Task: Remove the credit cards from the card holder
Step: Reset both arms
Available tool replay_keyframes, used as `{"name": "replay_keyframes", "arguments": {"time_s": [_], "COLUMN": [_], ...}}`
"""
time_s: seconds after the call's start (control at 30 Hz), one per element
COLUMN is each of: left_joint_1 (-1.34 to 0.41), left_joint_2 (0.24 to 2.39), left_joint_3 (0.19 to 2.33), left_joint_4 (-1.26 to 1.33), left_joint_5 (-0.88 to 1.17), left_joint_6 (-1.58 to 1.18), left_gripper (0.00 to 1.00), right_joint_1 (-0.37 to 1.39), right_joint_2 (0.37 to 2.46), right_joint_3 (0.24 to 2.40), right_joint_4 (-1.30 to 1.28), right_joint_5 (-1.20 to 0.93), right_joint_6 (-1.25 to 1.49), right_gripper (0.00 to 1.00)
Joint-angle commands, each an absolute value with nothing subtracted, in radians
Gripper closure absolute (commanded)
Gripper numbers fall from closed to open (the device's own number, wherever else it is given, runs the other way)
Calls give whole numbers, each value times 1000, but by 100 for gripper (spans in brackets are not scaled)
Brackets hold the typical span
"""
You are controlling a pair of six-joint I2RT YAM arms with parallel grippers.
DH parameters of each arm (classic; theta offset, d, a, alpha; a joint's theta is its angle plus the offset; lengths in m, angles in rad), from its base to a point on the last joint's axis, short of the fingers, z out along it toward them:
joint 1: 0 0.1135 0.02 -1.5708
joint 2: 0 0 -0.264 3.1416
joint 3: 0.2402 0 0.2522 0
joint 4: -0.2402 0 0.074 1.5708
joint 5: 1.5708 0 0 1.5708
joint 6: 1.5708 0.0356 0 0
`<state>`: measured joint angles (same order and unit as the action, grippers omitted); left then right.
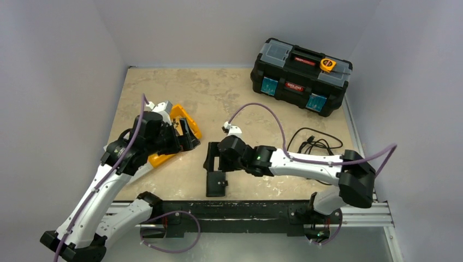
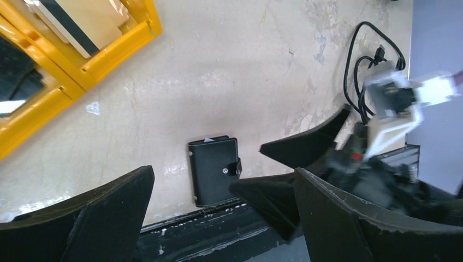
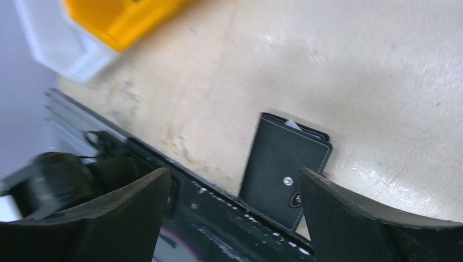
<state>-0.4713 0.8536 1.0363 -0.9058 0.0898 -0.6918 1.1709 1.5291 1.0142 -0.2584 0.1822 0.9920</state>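
The black card holder (image 1: 216, 183) lies closed and flat at the table's near edge, its snap strap unfastened. It also shows in the left wrist view (image 2: 214, 169) and the right wrist view (image 3: 284, 169). A pale sliver (image 2: 209, 140) pokes out of its far edge; the credit cards are otherwise hidden inside. My right gripper (image 1: 215, 159) is open and empty, hovering just above the holder's far end; the holder lies near its right finger (image 3: 360, 218). My left gripper (image 1: 187, 136) is open and empty, held above the table to the left, by the orange bin.
An orange bin (image 1: 183, 121) sits under the left arm; in the left wrist view it (image 2: 117, 52) holds a pale flat piece with a dark stripe (image 2: 71, 24). A big black toolbox (image 1: 300, 73) stands at the back right. A black cable (image 1: 316, 144) lies right. A black rail (image 1: 245, 210) borders the near edge.
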Motion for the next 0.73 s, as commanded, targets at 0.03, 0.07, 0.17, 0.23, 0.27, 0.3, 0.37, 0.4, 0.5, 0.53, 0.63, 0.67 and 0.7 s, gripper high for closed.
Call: {"name": "replay_keyframes", "arguments": {"time_s": [0.03, 0.07, 0.17, 0.23, 0.27, 0.3, 0.37, 0.4, 0.5, 0.53, 0.63, 0.67, 0.7], "left_joint_1": [-463, -463, -463, -463, -463, -463, -463, -463, -463, -463, -463, -462, -463], "left_joint_2": [793, 783, 762, 758, 757, 756, 750, 749, 751, 752, 750, 750, 750], "left_joint_3": [1122, 1126, 1140, 1146, 1149, 1152, 1150, 1150, 1152, 1152, 1151, 1151, 1152], "left_joint_4": [-988, -990, -1005, -1014, -1020, -1024, -1025, -1027, -1030, -1030, -1027, -1027, -1027], "left_joint_5": [-9, -26, -48, -52, -58, -62, -64, -62, -58, -58, -56, -55, -56], "left_joint_6": [-591, -585, -572, -557, -555, -553, -547, -545, -541, -540, -540, -540, -542], "left_gripper": [0, 0, 0, 0, 0, 0, 0, 0, 0, 0, 0, 0, 0], "right_joint_1": [1154, 1152, 1151, 1150, 1150, 1150, 1150, 1150, 1150, 1150, 1150, 1150, 1150], "right_joint_2": [1362, 1339, 1272, 1219, 1191, 1163, 1111, 1092, 1040, 1028, 1005, 1002, 1001], "right_joint_3": [1091, 1098, 1116, 1105, 1093, 1080, 1058, 1049, 1030, 1025, 1016, 1016, 1015], "right_joint_4": [-304, -320, -384, -404, -406, -405, -405, -408, -417, -419, -419, -419, -422], "right_joint_5": [312, 338, 420, 466, 485, 505, 538, 554, 588, 595, 606, 608, 609], "right_joint_6": [942, 933, 921, 917, 915, 916, 917, 921, 928, 927, 926, 924, 922], "right_gripper": [7, 4, 1, 1, 1, 1, 1, 1, 1, 1, 1, 1, 1]}}
